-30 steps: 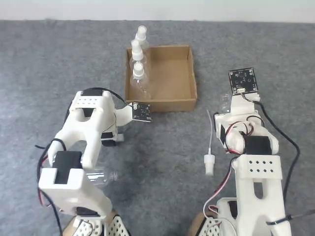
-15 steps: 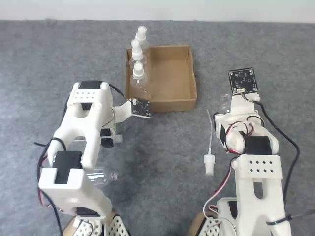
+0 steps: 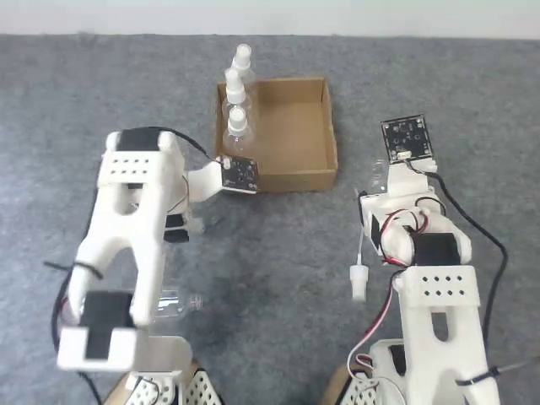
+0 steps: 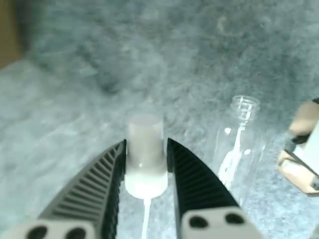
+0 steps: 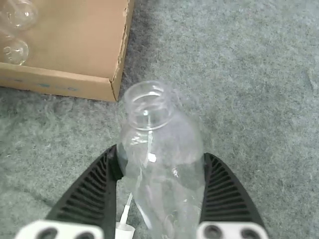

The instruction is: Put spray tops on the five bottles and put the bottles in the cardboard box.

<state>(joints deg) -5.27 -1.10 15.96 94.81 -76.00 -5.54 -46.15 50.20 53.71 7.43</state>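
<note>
Grey carpet [image 3: 278, 245] covers the table, with a pale wall [image 3: 270, 17] along the far edge. The cardboard box [image 3: 291, 179] sits far centre, and three capped bottles [image 3: 237, 126] stand in a row along its left side. The left gripper [image 4: 145, 149] is clamped on a spray top [image 4: 144, 164] above the carpet. The right gripper [image 5: 161, 157] grips an open-necked bottle [image 5: 159, 139] just near-right of the box. A second spray top [image 3: 359, 278] lies left of the right arm, and another uncapped bottle [image 3: 173, 304] lies near the left arm's base.

Grey carpet [image 3: 278, 253] meets a pale wall [image 3: 270, 17].
</note>
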